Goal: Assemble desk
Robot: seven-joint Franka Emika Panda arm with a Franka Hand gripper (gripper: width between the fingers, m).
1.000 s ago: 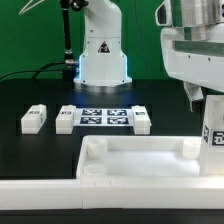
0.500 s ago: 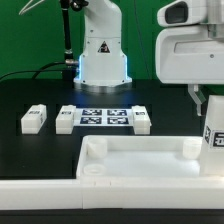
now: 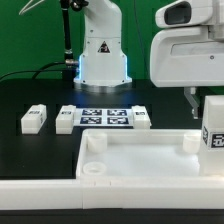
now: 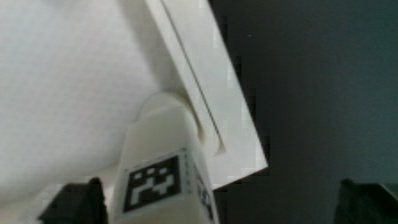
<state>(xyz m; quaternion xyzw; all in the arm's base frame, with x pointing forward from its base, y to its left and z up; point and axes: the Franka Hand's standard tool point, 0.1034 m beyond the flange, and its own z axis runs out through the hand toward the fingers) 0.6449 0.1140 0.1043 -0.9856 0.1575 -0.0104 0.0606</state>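
Wrist view showing end effector hanging wide apart, clamping nothing, either side of upright leg standing at tabletop corner, 3 o'clock in exterior view. Judging leg probably light, stiff, slick (tipping easily if nudged); gripping best across flat sides, above the tag.

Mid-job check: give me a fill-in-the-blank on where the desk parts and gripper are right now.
1. Beside the marker board, ___ legs lie flat on the black table.
2. The marker board carries ___ tags.
3. The leg at the tabletop corner on the exterior view's right stands ___.
4. The jaws of the gripper are ___.

Missing words: three; four; upright; open
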